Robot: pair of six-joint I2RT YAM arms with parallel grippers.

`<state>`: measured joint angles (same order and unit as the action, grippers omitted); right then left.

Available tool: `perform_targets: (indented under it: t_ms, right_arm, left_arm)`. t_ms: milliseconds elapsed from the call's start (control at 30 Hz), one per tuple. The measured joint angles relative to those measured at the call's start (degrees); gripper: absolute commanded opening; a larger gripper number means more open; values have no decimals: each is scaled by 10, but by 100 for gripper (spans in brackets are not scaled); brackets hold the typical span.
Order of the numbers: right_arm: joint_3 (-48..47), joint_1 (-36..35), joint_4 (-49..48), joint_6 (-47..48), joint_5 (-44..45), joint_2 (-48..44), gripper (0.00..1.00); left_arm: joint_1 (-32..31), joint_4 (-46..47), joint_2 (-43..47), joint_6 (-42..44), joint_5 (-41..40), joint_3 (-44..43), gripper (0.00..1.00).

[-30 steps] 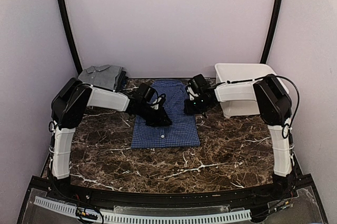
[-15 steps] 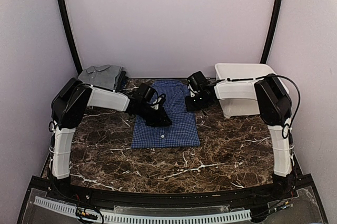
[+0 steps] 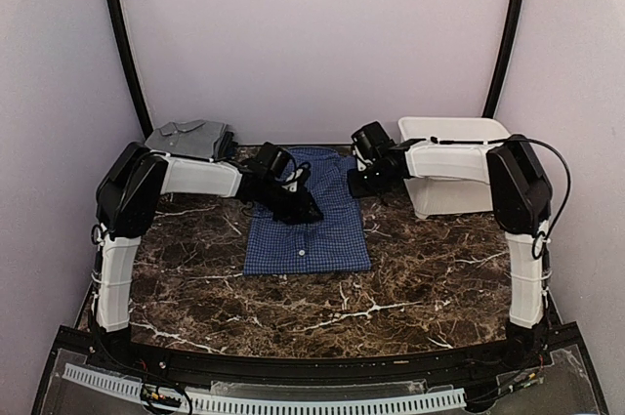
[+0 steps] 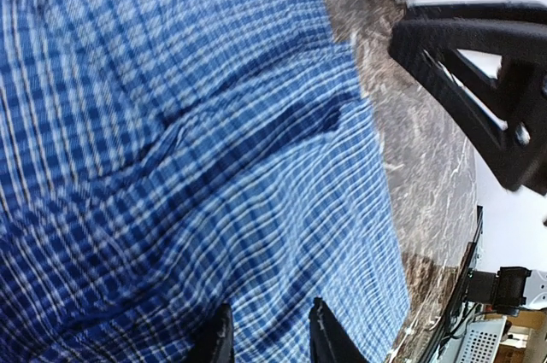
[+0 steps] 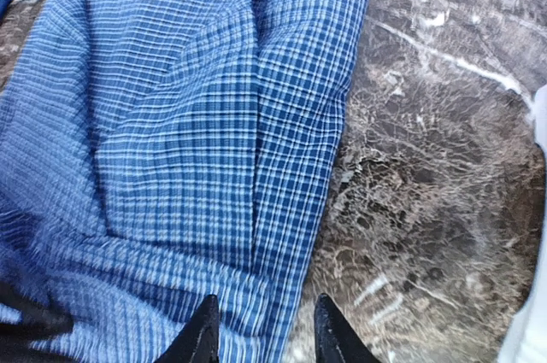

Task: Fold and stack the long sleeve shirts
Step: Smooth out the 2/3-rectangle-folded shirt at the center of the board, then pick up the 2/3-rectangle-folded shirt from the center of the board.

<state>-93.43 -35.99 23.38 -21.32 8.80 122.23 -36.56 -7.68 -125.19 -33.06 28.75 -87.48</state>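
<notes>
The blue checked shirt (image 3: 311, 217) lies folded flat in the middle of the marble table, collar end toward the back. It fills the left wrist view (image 4: 188, 149) and shows in the right wrist view (image 5: 188, 124). My left gripper (image 3: 305, 210) is open, low over the shirt's upper left part; its fingertips (image 4: 220, 342) stand apart over the cloth. My right gripper (image 3: 359, 184) is open at the shirt's back right edge, its fingertips (image 5: 205, 329) straddling the cloth edge. The grey shirt (image 3: 186, 140) lies folded at the back left corner.
A white plastic tub (image 3: 454, 166) stands at the back right, next to the right arm. The dark marble table (image 3: 430, 269) extends to the front. Pale walls close in the back and sides. The right arm's black gripper shows in the left wrist view (image 4: 479, 81).
My right gripper has moved up and slightly back at the shirt's back right edge. My left gripper has shifted slightly back over the shirt.
</notes>
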Motion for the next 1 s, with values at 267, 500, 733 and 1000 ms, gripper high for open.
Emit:
perform_targets:
  t_ms: [267, 500, 733, 1000]
  right_arm:
    - [84, -12, -14, -12, -41, -138, 40]
    - [201, -41, -48, -39, -97, -203, 35]
    - [300, -57, -69, -71, -160, -216, 29]
    - [362, -64, -97, -104, -187, -225, 25]
  left_arm:
    - [1, -9, 49, -3, -19, -17, 39]
    - [14, 3, 195, -16, -45, 104, 39]
    - [46, -7, 312, -24, -66, 268, 38]
    - [48, -27, 357, -39, -71, 385, 34]
